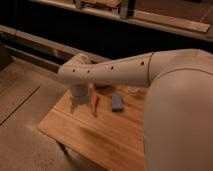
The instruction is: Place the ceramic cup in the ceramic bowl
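Observation:
My white arm reaches from the right across a wooden table [100, 135]. Its wrist hangs over the table's far left part, and the gripper [76, 106] points down well above the wood there. A sliver of the dark maroon ceramic bowl [103, 87] shows under the arm, to the right of the gripper. A small piece of the cream-white ceramic cup [133, 91] shows further right, also mostly hidden by the arm. The gripper is apart from both.
A flat blue block [116, 103] lies near the table's middle. A thin orange-red object [95, 106] lies just right of the gripper. The table's left corner and front edge drop to a concrete floor [25, 105]. A dark wall with ledges runs behind.

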### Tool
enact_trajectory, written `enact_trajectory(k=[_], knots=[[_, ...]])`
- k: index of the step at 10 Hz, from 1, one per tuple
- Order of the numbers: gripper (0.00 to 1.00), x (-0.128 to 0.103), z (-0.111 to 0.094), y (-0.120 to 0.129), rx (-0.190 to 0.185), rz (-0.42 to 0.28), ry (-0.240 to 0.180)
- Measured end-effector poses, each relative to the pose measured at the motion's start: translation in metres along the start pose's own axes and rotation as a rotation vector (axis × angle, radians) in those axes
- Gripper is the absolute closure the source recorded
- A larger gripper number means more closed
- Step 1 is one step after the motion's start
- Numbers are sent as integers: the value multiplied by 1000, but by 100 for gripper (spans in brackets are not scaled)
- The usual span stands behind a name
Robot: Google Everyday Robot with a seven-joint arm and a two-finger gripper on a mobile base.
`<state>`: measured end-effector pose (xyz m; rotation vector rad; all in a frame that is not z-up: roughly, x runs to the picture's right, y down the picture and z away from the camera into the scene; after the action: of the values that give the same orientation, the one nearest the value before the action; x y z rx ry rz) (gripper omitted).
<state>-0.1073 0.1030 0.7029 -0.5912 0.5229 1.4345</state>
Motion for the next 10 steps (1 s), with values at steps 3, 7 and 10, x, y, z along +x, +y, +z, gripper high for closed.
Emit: enact_trajectory(k=[3, 7, 10], knots=[[35, 0, 0, 0, 0, 0, 0], [35, -1, -1, 1, 2, 4, 1], [35, -34, -13, -3, -16, 106, -12]])
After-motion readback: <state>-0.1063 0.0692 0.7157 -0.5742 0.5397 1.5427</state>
